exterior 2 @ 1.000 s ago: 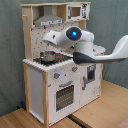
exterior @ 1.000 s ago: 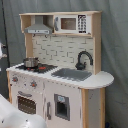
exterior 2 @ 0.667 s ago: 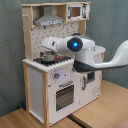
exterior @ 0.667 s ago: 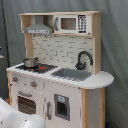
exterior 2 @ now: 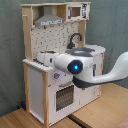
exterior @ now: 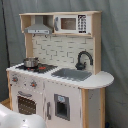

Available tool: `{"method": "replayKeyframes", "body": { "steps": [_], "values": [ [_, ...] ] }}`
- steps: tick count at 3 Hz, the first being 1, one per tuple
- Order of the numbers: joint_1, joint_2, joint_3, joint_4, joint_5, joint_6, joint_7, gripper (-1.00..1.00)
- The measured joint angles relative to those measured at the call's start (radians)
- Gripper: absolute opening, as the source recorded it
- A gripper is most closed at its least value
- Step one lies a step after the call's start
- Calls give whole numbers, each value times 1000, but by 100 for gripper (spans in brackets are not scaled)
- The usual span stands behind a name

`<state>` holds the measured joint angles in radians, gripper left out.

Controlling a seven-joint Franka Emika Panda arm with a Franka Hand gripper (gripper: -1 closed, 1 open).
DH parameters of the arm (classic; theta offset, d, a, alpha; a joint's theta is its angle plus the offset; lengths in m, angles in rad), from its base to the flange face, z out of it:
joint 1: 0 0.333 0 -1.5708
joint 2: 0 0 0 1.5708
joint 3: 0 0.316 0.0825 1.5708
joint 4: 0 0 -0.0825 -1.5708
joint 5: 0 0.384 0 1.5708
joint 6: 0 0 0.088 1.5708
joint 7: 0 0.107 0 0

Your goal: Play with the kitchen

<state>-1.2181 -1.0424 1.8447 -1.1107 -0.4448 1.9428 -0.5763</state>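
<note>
The tall white and light-wood toy kitchen (exterior: 60, 70) stands upright against a grey curtain in both exterior views, on a light wooden tabletop (exterior 2: 100, 117). In the first exterior view it fills most of the scene: a grey extractor hood (exterior: 38, 29) hangs under the top shelf at the first exterior view's left, and a small white toy microwave (exterior: 73, 23) sits to its right. Below them runs a pale tiled back panel. On the worktop (exterior: 100, 80), a small silver pot (exterior: 31, 62) rests on the black-and-red hob (exterior: 42, 67) at the left. To the right of the hob lies the grey sink (exterior: 71, 74), with the curved black faucet (exterior: 83, 59) rising at its far right corner. Under the hob, the oven door (exterior: 26, 104) with its dark window is closed.

My arm (exterior 2: 80, 70) shows in the second exterior view as a thick white body with a glowing blue light. It reaches in from the second exterior view's right and lies across the front of the kitchen at worktop height, hiding part of the hob side. A white rounded part of it also shows at the bottom left corner of the first exterior view. I cannot tell how my gripper stands or whether it has hold of anything.
</note>
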Motion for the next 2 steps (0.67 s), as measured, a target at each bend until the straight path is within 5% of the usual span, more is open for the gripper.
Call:
{"method": "replayKeyframes", "body": {
  "steps": [2],
  "values": [
    [35, -80, 0, -67, -50, 168, -9, 100]
  ]
}}
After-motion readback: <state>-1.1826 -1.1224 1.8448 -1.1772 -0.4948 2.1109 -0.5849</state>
